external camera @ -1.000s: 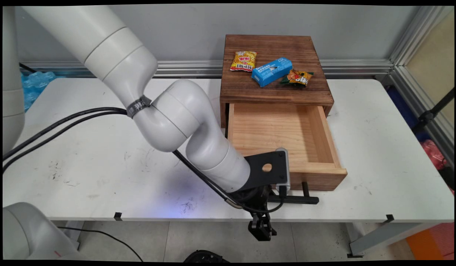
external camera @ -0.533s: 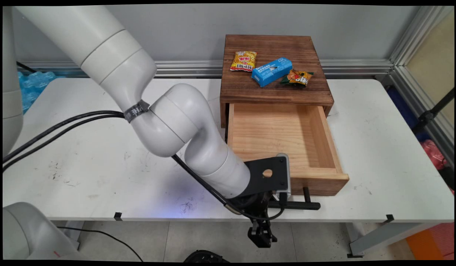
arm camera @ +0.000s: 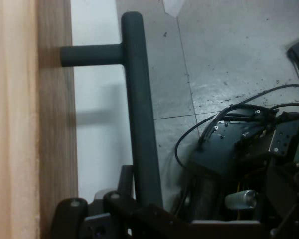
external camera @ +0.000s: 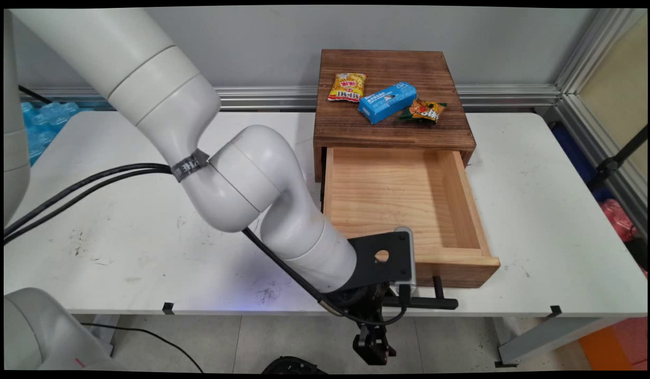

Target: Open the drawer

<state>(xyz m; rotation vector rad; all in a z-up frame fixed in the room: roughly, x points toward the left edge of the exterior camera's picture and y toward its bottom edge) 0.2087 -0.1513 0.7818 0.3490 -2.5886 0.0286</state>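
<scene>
At the table's [external camera: 541,210] near edge I see the end effector [external camera: 396,301] pinching the black handle [external camera: 435,302] of the light wooden drawer [external camera: 404,205] — the bar runs up between its fingers [arm camera: 124,181] in the hand view. Pulled well out of the dark box [external camera: 391,95], the drawer shows bare boards. On the box lie a yellow snack packet [external camera: 347,87], a blue carton [external camera: 386,101] and an orange-green packet [external camera: 425,111].

Main view: fixed above the table's [external camera: 541,210] near side, looking down toward the wall.
Hand view: very close, probably facing the floor past the table edge.
Shared: the drawer's black handle [external camera: 427,302] [arm camera: 139,114].
</scene>
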